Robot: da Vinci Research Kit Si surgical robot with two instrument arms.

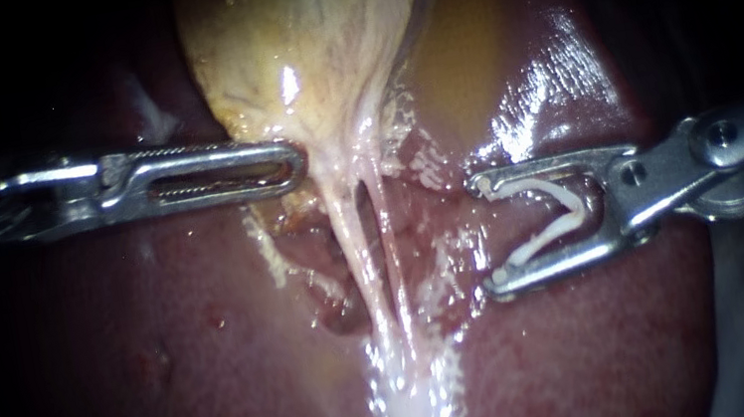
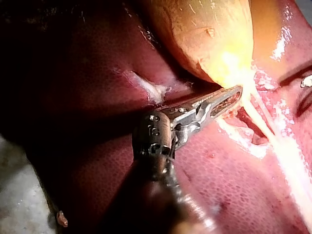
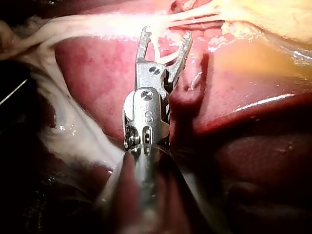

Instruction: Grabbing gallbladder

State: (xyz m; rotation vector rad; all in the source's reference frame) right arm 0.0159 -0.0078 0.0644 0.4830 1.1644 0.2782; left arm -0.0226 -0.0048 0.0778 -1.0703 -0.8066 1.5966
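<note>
Left instrument at the gallbladder's narrow end, right instrument holding a clip beside the tubes

Nearest the endoscope, the dark red liver fills the foreground, and a wet pale band of tissue runs up its middle. This band splits into two thin pale tubes that climb to the gallbladder's neck. To their right, the right instrument has its jaws wide apart with a white clip seated between them, one leg against each jaw. The tips point at the tubes without touching them. Further in, the left instrument lies level with its jaws together and nothing seen between them. Its tip sits just against the neck of the yellowish gallbladder, which swells away behind.
</note>
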